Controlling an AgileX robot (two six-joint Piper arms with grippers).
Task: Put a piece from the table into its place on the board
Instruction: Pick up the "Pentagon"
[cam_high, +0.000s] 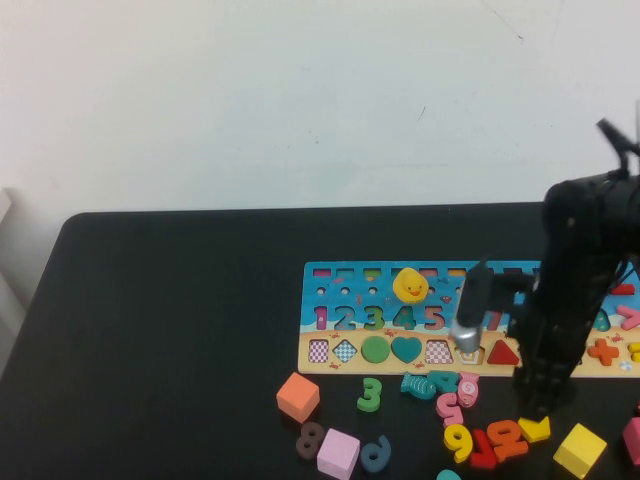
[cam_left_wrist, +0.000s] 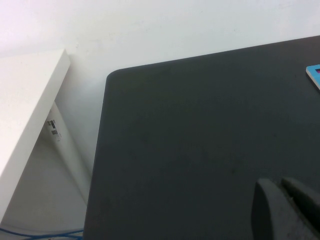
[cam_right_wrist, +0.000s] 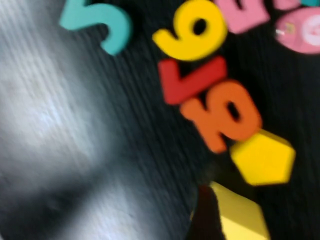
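Right end effector, jaws apparently spread and pinching nothing, poised just above the small flat yellow wooden pentagon on the matte black worktop, touching an orange numeral. Risk: closing may snag that numeral. Beyond, the long wooden puzzle board holds shapes; many slots appear vacant. Left end effector: closed and empty.

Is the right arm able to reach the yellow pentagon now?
Probably yes. The right pincer hangs just above the pentagon on the table; only the orange 10 touches it. The left pincer is far away.
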